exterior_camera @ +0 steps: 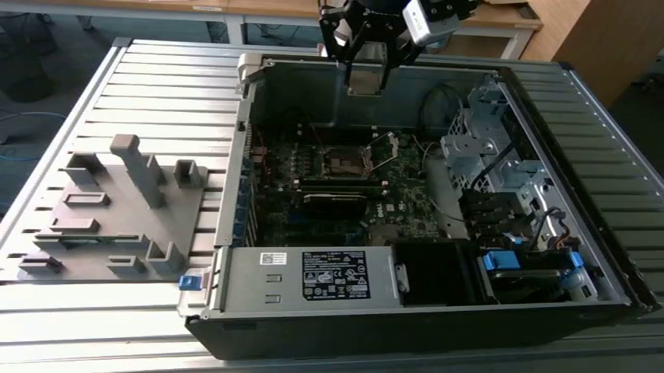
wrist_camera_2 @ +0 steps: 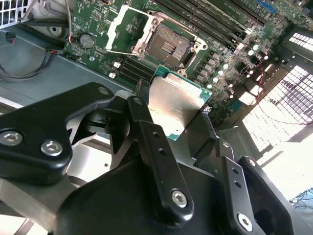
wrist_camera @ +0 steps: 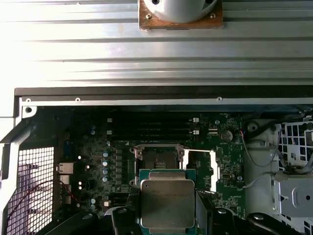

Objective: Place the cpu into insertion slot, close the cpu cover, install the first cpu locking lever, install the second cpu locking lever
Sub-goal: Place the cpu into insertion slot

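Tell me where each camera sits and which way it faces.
Exterior view: high up, looking down into the open computer case; the arm hangs over its far wall.
Second wrist view: on the wrist, looking along the black fingers and held cpu toward the insertion slot.
First wrist view: on the wrist, facing the same slot; fingers flank the cpu.
Both wrist views share cpu, slot and open cpu cover.

One cpu (wrist_camera: pixel 167 203) is hanging clear of one insertion slot (wrist_camera: pixel 157 157), with one cpu cover (wrist_camera_2: pixel 112 32) standing open just beside that slot. One grey power-supply box (exterior_camera: pixel 311 276) and one grey fixture plate (exterior_camera: pixel 192 221) are lying well apart from the slot.
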Robot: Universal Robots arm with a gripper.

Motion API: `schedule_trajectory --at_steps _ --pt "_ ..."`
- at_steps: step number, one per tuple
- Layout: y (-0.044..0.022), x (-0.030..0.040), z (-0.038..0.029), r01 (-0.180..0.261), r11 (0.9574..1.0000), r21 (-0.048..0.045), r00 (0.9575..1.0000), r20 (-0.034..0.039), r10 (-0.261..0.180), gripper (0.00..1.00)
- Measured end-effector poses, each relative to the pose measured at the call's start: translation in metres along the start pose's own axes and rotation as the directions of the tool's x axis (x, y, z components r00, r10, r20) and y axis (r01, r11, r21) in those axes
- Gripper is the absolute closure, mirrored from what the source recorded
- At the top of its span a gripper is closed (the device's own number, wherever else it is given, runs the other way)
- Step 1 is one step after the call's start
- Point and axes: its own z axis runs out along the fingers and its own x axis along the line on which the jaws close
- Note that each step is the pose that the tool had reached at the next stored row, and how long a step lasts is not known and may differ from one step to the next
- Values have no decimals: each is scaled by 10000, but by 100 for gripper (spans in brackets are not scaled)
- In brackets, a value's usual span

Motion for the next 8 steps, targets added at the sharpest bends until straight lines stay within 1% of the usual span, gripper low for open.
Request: schedule_trajectory --at_steps 2,8 --pt "-2 0 20 0 10000 0 10000 0 0 46" --pt "-3 -1 36 0 10000 -1 10000 0 0 46"
